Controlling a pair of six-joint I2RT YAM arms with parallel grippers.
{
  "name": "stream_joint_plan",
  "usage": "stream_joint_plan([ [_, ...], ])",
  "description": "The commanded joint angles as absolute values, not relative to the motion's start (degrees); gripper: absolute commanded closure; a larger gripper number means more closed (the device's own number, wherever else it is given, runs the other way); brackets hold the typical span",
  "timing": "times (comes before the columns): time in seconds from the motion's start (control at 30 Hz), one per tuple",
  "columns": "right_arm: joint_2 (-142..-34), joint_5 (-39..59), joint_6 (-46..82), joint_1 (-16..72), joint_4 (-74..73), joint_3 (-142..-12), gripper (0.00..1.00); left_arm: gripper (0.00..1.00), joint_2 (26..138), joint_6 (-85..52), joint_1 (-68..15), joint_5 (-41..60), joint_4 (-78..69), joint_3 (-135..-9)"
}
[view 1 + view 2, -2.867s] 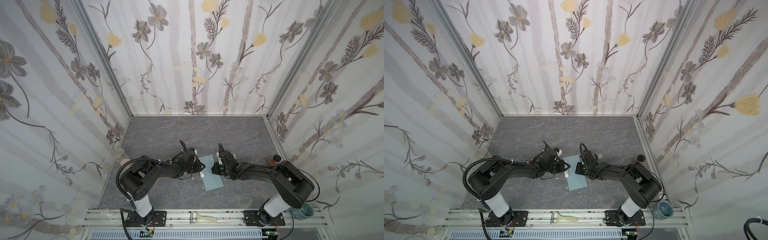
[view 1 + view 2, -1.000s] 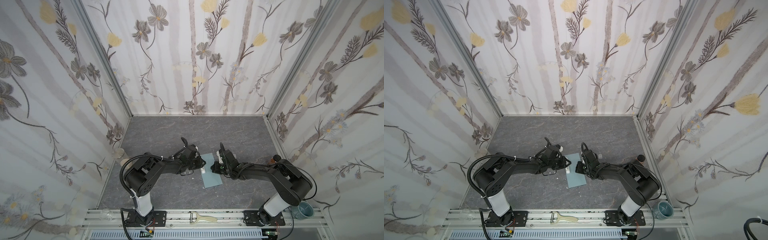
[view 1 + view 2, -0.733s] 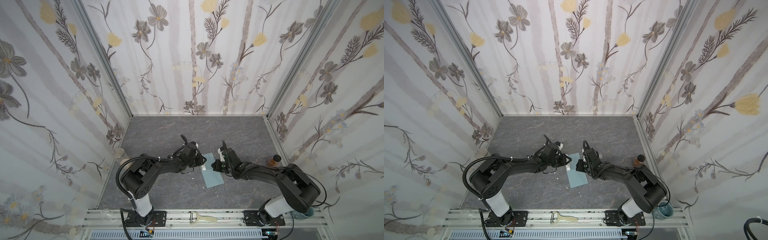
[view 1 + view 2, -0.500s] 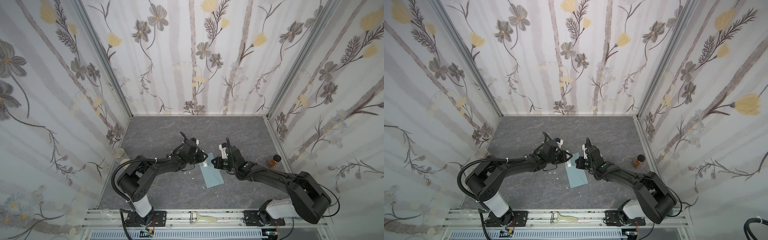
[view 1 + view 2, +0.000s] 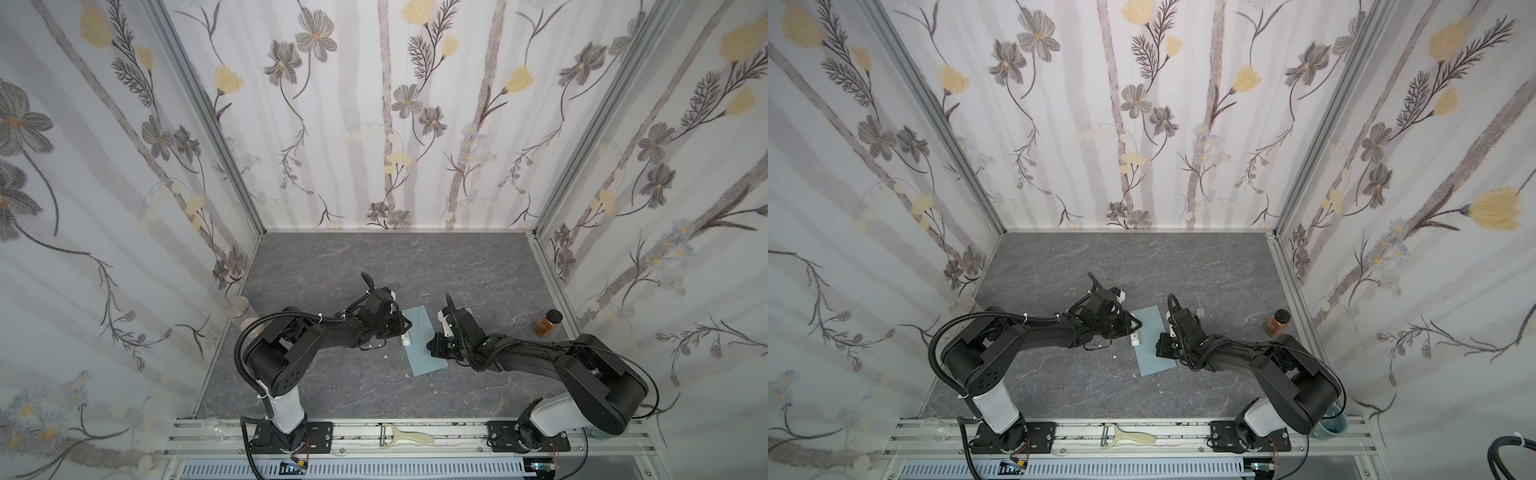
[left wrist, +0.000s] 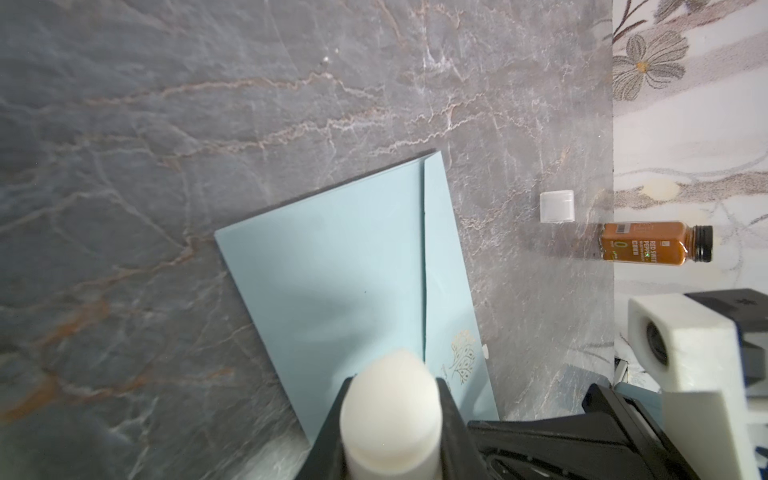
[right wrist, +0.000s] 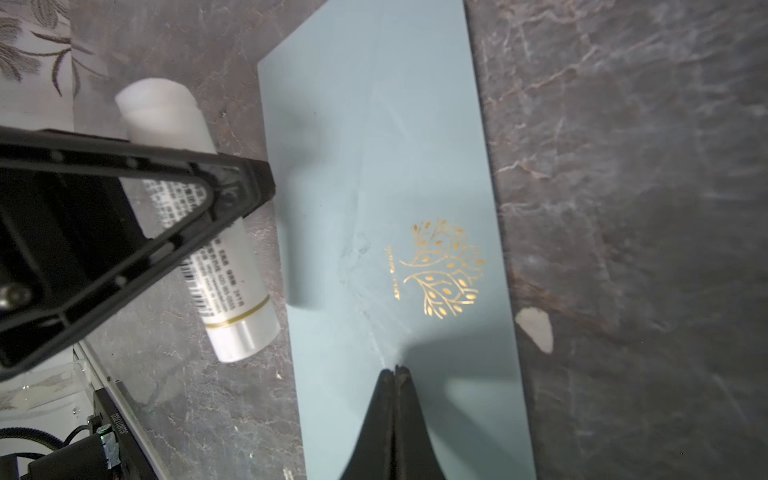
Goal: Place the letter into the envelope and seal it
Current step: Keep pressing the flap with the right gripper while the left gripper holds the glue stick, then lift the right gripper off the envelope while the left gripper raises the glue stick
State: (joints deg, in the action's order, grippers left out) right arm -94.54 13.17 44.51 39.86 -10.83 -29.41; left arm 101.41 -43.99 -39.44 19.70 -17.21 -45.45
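Two risks: envelope (image 7: 374, 166) could be dragged askew by the pressed-together right gripper (image 7: 397, 374) bearing on it; glue stick (image 7: 195, 232), pinched in left gripper (image 5: 400, 329), could be dropped.

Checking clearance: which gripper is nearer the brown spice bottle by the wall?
Right. The right gripper is over the envelope, toward the spice bottle; the left gripper, holding the glue stick, is beyond the envelope's opposite edge.

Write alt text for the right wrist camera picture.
A blue-grey envelope with a gold leaf emblem lies flat on a grey marbled table, with the closed tips of the right gripper over it. Beside the envelope, the left gripper clamps a white glue stick.
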Motion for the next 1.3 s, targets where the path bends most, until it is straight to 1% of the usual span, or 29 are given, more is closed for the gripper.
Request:
stream_joint_plan([
  [0.0, -96.2, 12.8, 44.9, 40.0, -13.7, -29.6, 1.0, 1.0, 101.8, -44.6, -39.5, 19.8, -18.5, -44.9],
  [0.33, -99.8, 12.8, 45.3, 40.1, -15.7, -31.1, 1.0, 1.0, 104.3, -44.6, -39.6, 20.2, -18.9, -43.9],
  [0.77, -102.7, 12.9, 45.4, 40.0, -16.8, -34.8, 1.0, 1.0, 104.2, -44.6, -39.6, 20.4, -19.0, -43.7],
  [1.27, -85.8, 16.2, 45.2, 39.5, -12.5, -34.8, 1.0, 1.0, 96.1, -46.3, -39.6, 20.7, -19.2, -48.9],
])
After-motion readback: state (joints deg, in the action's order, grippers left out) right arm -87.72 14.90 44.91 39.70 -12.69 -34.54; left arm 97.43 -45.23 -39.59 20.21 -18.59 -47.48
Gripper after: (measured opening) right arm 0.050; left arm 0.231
